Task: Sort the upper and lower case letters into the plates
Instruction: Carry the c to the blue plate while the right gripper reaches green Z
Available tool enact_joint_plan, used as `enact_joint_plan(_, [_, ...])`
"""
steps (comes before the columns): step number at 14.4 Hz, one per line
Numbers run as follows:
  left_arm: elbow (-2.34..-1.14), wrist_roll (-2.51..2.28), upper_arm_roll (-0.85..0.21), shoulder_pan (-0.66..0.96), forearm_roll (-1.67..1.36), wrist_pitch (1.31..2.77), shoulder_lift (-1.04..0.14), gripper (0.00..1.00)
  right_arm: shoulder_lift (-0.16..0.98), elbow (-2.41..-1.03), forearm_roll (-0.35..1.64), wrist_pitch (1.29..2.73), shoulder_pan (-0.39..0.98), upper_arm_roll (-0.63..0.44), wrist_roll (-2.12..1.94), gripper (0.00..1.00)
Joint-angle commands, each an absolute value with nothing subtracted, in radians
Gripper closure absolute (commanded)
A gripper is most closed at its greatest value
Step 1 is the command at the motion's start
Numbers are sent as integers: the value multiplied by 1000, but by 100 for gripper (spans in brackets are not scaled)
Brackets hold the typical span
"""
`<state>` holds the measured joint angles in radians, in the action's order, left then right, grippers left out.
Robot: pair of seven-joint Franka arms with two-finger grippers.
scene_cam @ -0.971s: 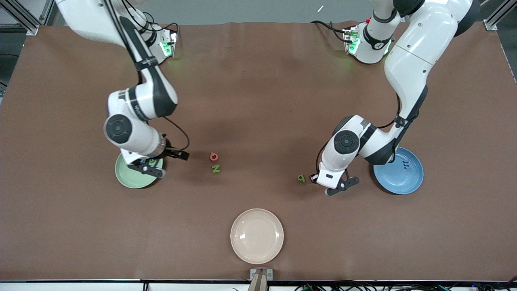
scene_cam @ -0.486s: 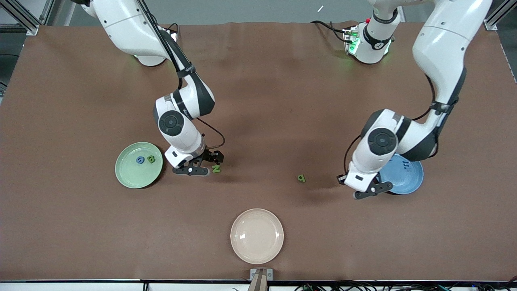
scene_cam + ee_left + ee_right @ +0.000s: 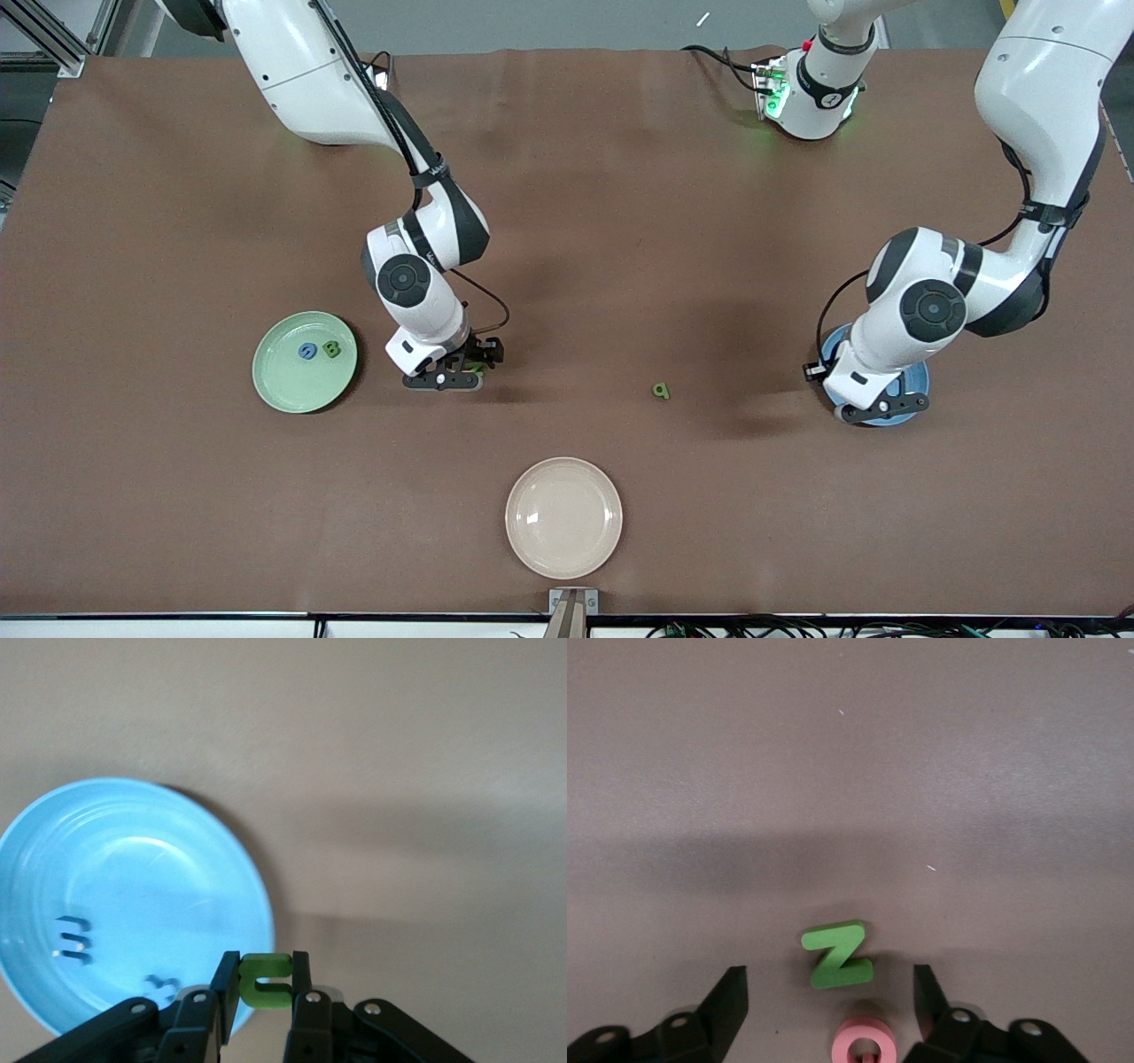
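Note:
My left gripper (image 3: 873, 403) is shut on a small green lower-case letter (image 3: 266, 979) and holds it over the rim of the blue plate (image 3: 918, 379). The left wrist view shows that plate (image 3: 133, 877) with a blue m (image 3: 73, 937) and a blue x (image 3: 159, 983) in it. My right gripper (image 3: 462, 366) is open and low over the table. The green N (image 3: 837, 954) and red Q (image 3: 864, 1043) lie between its fingers (image 3: 726, 1001). The mint plate (image 3: 275, 390) holds the blue G (image 3: 307, 352) and green B (image 3: 332, 349). One more green lower-case letter (image 3: 661, 390) lies on the table between the two grippers.
A cream-beige plate (image 3: 563, 517) sits near the front edge, nearer the camera than the letters. The brown mat (image 3: 567, 221) covers the table. The arms' bases stand along the back edge.
My right gripper left the mint plate and moved over the N and Q, uncovering G and B. My left gripper carried its green letter from beside the loose green letter to the blue plate.

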<state>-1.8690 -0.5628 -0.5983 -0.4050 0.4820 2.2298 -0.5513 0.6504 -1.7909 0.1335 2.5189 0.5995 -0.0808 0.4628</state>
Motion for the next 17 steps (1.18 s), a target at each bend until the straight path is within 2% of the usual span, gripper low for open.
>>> enact_joint_plan(1, [-1928,-483,-612,-463,502,2233,-522,88,669,-1779,126,2528,615,-94,494,24])
enact_joint_plan(6, [-1928,-448,-612,-537,618,2267,-575,88,687,-1781,126,2551,614,-95,497,34])
enact_joint_plan(10, [-1914,-449,-606,-560,672,2322,-630,88,695,-1779,127,2556,615,-95,497,48])
enact_joint_plan(11, [-1901,-449,-604,-560,678,2327,-644,88,696,-1779,127,2557,614,-95,497,55])
enact_joint_plan(14, [-1881,-449,-601,-561,706,2329,-669,88,689,-1779,129,2548,604,-97,495,90])
enact_joint_plan(15, [-1870,-449,-600,-561,707,2330,-679,88,686,-1778,132,2542,601,-97,495,97])
enact_joint_plan(17, [-1859,-448,-598,-561,722,2330,-693,88,657,-1779,133,2527,575,-98,489,99])
